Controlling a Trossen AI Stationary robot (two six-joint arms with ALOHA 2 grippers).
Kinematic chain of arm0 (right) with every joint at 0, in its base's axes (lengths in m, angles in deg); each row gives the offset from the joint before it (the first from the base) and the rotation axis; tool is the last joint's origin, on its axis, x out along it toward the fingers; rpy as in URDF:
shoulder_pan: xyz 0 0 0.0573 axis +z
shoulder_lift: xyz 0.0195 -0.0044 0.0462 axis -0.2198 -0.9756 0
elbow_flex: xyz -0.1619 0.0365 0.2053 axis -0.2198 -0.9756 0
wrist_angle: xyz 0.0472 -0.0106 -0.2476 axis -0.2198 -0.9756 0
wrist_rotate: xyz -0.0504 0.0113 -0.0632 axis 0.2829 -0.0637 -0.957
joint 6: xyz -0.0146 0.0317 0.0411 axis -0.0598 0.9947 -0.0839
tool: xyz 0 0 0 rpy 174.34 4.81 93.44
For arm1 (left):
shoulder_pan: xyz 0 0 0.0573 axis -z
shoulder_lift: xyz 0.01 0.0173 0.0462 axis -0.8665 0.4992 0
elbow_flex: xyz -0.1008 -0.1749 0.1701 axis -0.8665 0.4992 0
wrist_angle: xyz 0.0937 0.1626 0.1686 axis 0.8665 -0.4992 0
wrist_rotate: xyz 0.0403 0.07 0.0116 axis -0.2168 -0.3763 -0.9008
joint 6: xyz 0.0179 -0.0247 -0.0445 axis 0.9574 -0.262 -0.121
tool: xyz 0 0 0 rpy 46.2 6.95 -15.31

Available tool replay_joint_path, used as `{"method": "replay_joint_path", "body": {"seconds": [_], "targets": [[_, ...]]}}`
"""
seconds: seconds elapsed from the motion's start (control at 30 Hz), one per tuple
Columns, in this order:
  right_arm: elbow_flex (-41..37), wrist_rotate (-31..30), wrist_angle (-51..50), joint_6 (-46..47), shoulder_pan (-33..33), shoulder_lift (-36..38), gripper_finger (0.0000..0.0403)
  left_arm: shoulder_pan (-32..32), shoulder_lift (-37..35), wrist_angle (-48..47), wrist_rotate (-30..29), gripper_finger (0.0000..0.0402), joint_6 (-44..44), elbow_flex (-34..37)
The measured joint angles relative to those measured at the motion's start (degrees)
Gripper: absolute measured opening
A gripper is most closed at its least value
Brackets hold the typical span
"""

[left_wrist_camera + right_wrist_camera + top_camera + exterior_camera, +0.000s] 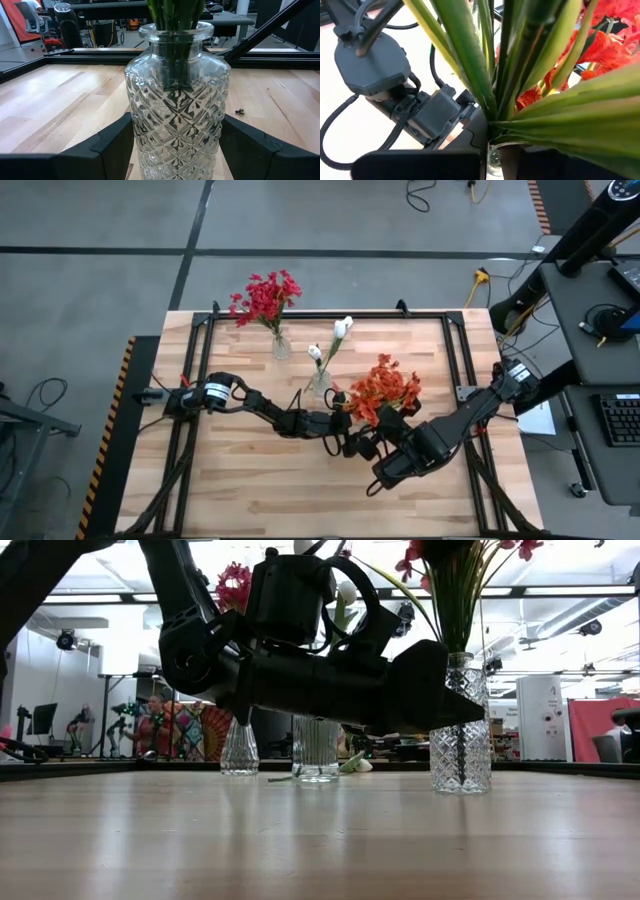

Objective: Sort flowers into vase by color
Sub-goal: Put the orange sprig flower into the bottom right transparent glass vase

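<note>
A cut-glass vase (177,100) full of orange-red flowers (385,390) stands mid-table, and my left gripper (177,150) reaches in level from the table's left with a finger on either side of it. Above the vase mouth, my right gripper (482,162) slants down from the right with its fingers shut, right where the green stalks (492,90) bunch together. Farther back, white flowers (335,340) stand in a second vase (316,748) and crimson flowers (265,295) in a third (239,748). My left gripper clasps the orange-flower vase by its patterned belly, one finger (112,147) on each side wall (135,135), coming level from the table's left. The vase stands upright with its base on the table. My right gripper's shut fingertips sit among the stalks well above the vase mouth; whether they pinch a stalk I cannot tell.
A black frame (455,340) runs around the tabletop's far and side edges. A loose stalk (283,778) lies on the table by the white-flower vase. Bare wood (280,490) stretches along the near side. People and equipment show in the room behind.
</note>
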Motion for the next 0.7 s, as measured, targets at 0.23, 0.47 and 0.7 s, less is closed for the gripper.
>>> {"method": "replay_joint_path", "body": {"seconds": [0.23, 0.47, 0.7], "targets": [[-0.9, 1.9, 0.1, 1.9, -0.6, 0.0, 0.0015, 0.0, 0.0, 0.0, 0.0, 0.0246, 0.0, 0.0], [-0.7, 2.1, 0.1, 1.7, -0.2, 0.7, 0.0015, 0.0, 0.0, 0.0, 0.0, 0.0246, 0.0, 0.0], [-0.6, -0.1, 1.1, 1.8, 1.6, 3.5, 0.0015, 0.0, 0.0, -0.1, 0.0, 0.0246, 0.1, 0.0]]}}
